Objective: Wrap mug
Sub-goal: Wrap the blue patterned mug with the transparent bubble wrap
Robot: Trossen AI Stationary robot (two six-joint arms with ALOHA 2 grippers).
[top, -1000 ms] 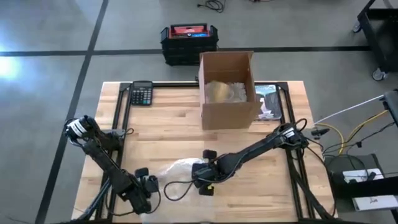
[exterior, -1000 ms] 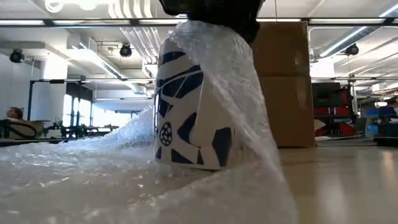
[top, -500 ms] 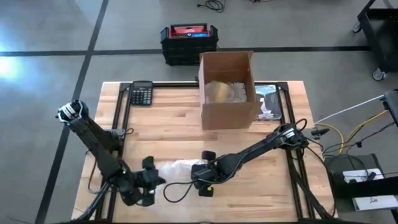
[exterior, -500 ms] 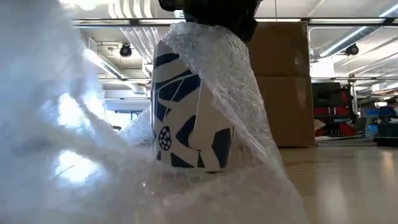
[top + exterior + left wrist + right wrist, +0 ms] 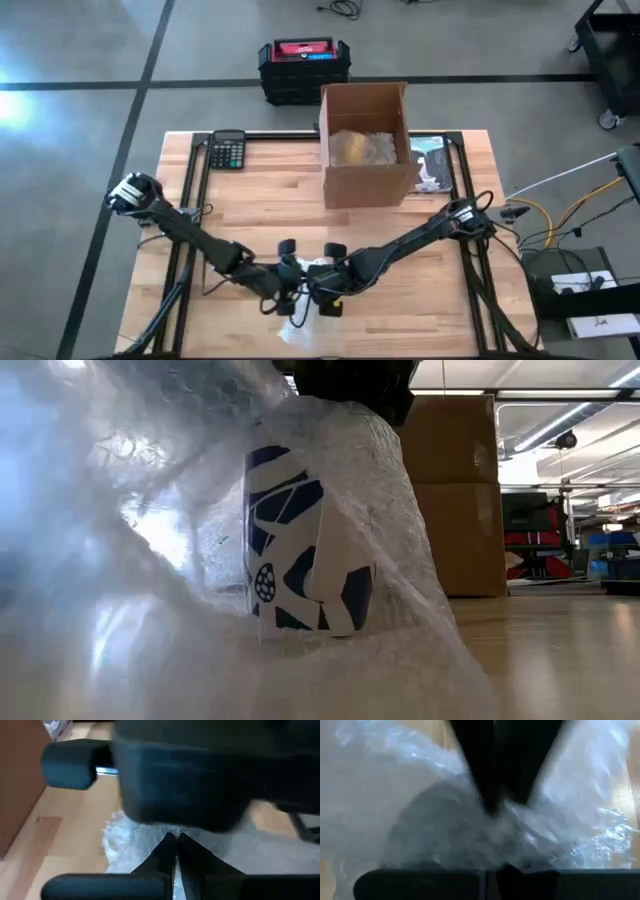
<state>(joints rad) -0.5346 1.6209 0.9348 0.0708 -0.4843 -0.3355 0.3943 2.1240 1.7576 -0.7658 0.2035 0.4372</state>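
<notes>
No legible writing or brand on any item.

Surface: light wooden-plank bench [image 5: 270, 200] with black rails, on a grey concrete floor [image 5: 80, 60] crossed by dark lines. Low view shows an open hall with ceiling strip lights and ducting.

On bench: black calculator [image 5: 228, 151] at far left; open brown cardboard box [image 5: 366, 143] at far centre, crumpled wrap inside. Black and red case [image 5: 303, 59] on the floor beyond.

White ceramic mug with dark blue shard pattern [image 5: 305, 555] stands upright near the front edge, centre, draped in the clear bubble wrap sheet [image 5: 150, 600].

Right claw [image 5: 327, 283] sits on top of the mug, fingers shut together, pinning wrap at the rim.

Left claw [image 5: 290, 272] is just beside it, fingers closed on the wrap, film raised against the mug.
</notes>
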